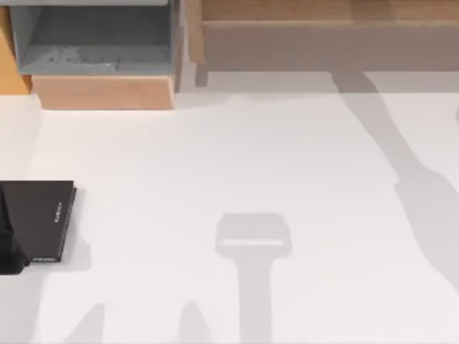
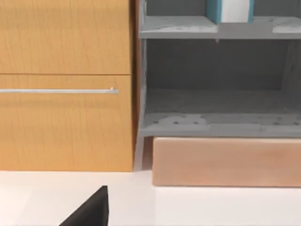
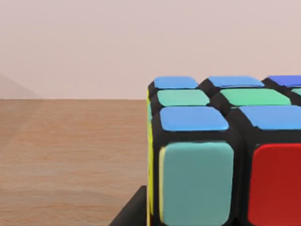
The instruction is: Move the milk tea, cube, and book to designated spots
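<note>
Looked down on a white table [image 1: 237,158] that took up most of the top view, crossed by long grey shadows from 5 o'clock up toward 1 o'clock. Found a wooden ledge [image 1: 323,11] running along the far edge from 12 to 2 o'clock. Noted a grey shelf unit [image 1: 100,43] at 11 o'clock, seated on a pale wooden base [image 1: 104,92]. From the left wrist view, saw that same unit with two open grey compartments, one above the other, and just beside it a wooden cabinet [image 2: 66,127] with a thin metal handle [image 2: 59,91] across its front.

Spotted a flat black book [image 1: 39,215] at 9 o'clock, lying on the table against the left edge, small white lettering on its spine. Made out a dark part of the left arm [image 1: 7,240] overlapping that book at the very edge – could not tell how its claw stood.

Found the book [image 2: 230,10] standing upright on the upper shelf of the grey unit, teal covers on either side of white page edges.

Saw the cube [image 3: 221,155] close up in the right wrist view, resting on a brown wooden surface – blue and green tiles on top, a pale teal and a red tile on the near face. Caught a dark edge of the right gripper [image 3: 134,212] just beside the cube; could not tell whether that claw was parted, closed, or gripping it.
</note>
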Robot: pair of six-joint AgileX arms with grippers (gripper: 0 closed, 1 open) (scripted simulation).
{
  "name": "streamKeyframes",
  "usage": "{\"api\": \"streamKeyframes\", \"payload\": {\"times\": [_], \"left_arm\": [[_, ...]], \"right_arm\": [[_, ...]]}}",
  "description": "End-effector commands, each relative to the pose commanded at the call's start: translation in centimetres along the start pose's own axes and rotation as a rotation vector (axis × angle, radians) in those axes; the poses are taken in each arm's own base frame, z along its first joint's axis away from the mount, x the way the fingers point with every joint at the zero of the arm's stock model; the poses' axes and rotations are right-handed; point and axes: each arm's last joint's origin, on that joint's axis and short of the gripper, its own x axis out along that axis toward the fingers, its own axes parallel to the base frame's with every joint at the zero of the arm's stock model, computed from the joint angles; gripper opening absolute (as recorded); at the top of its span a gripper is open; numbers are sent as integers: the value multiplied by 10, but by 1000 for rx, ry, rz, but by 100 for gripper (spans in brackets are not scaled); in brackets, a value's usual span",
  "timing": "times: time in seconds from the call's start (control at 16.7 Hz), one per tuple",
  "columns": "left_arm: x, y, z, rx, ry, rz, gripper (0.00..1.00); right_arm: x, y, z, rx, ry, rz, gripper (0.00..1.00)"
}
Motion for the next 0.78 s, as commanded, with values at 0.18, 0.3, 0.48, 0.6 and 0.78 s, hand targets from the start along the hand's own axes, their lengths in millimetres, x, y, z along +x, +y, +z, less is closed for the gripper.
{"api": "streamKeyframes", "payload": {"times": [0.18, 0.3, 0.48, 0.6, 0.78], "left_arm": [[0, 0, 0, 0, 0, 0, 100], [0, 0, 0, 0, 0, 0, 100], [0, 0, 0, 0, 0, 0, 100], [0, 0, 0, 0, 0, 0, 100], [0, 0, 0, 0, 0, 0, 100]], "right_arm": [[0, 0, 0, 0, 0, 0, 100], [0, 0, 0, 0, 0, 0, 100], [0, 0, 0, 0, 0, 0, 100], [0, 0, 0, 0, 0, 0, 100], [-5, 1, 2, 1, -4, 2, 100]]}}
